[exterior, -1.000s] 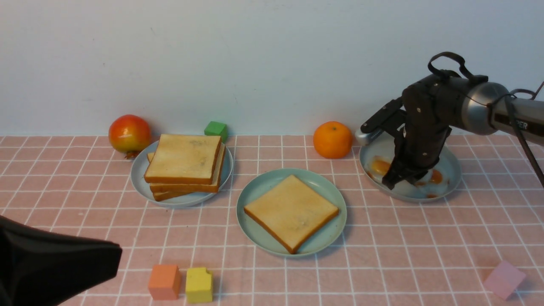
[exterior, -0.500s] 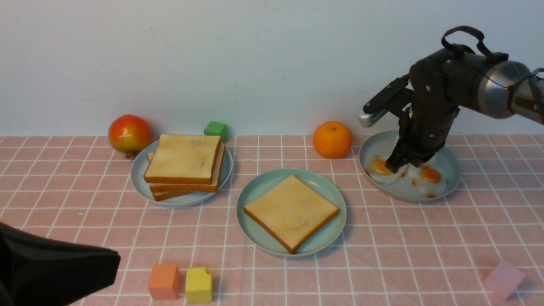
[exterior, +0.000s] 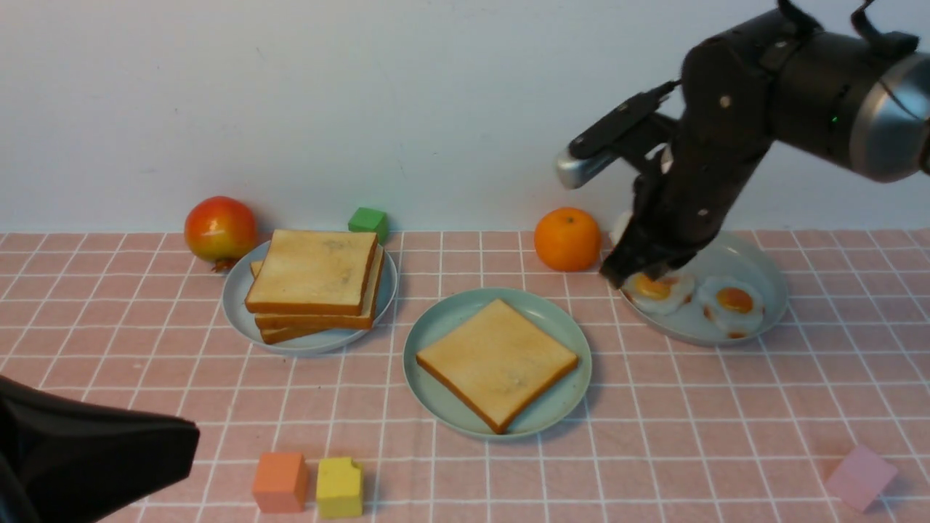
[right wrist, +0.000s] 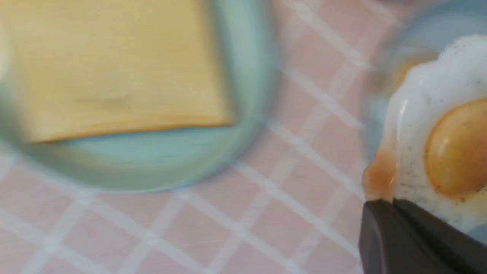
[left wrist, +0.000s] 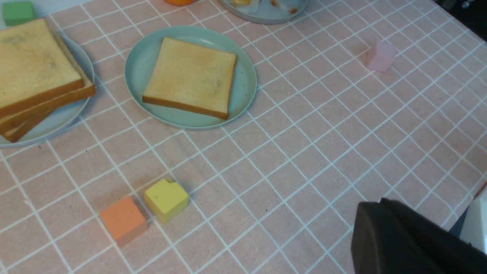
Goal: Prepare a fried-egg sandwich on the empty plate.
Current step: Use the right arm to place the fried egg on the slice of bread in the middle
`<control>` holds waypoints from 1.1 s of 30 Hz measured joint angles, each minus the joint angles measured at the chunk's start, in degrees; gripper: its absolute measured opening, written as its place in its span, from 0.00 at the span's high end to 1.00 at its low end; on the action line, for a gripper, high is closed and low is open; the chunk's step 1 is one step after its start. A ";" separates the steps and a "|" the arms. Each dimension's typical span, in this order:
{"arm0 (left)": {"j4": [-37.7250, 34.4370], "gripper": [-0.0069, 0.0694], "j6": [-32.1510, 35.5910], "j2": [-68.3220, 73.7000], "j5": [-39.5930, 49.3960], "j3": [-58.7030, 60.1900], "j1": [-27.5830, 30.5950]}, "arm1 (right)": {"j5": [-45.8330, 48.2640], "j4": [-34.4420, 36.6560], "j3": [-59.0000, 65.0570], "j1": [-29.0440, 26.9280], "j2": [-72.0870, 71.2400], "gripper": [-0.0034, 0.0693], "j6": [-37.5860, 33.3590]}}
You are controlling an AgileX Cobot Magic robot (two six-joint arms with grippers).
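One toast slice (exterior: pixel 498 362) lies on the mint-green empty plate (exterior: pixel 563 323), which also shows in the left wrist view (left wrist: pixel 137 64). My right gripper (exterior: pixel 616 274) hangs over the left rim of the grey-blue dish (exterior: pixel 770 280). In the right wrist view this gripper (right wrist: pixel 384 203) is shut on the browned edge of a fried egg (right wrist: pixel 430 129). The front view shows two eggs at the dish, a left one (exterior: pixel 654 287) right at the fingertips and a right one (exterior: pixel 732 301); which is gripped is unclear there. My left gripper (left wrist: pixel 371 207) is shut and empty, high at the front left (exterior: pixel 190 436).
A pile of toast (exterior: pixel 314 280) sits on a pale plate (exterior: pixel 236 290) at the left. A pomegranate (exterior: pixel 221 227), green cube (exterior: pixel 368 219) and orange (exterior: pixel 567 238) line the back. Orange (exterior: pixel 280 481), yellow (exterior: pixel 339 487) and pink (exterior: pixel 862 477) cubes lie near the front edge.
My right arm rose and swung left, from low over the middle of the egg dish to above its left rim, with an egg's edge pinched. The left arm stayed still.
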 joint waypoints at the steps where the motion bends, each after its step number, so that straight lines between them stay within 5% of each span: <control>1: 0.35 0.89 -0.12 0.00 0.00 0.00 0.00 | -0.86 0.43 1.47 2.65 -0.24 0.93 0.78; 9: 0.91 0.89 -0.23 0.00 0.00 0.00 0.00 | -10.73 0.83 6.30 11.93 2.75 0.93 2.46; 25: 0.93 0.89 -0.23 0.00 0.06 0.00 0.00 | -18.10 -3.56 6.30 12.27 9.85 0.93 5.02; 33: 0.94 0.89 -0.23 0.00 0.06 0.00 0.00 | -20.32 -11.88 6.30 12.27 10.64 0.89 14.67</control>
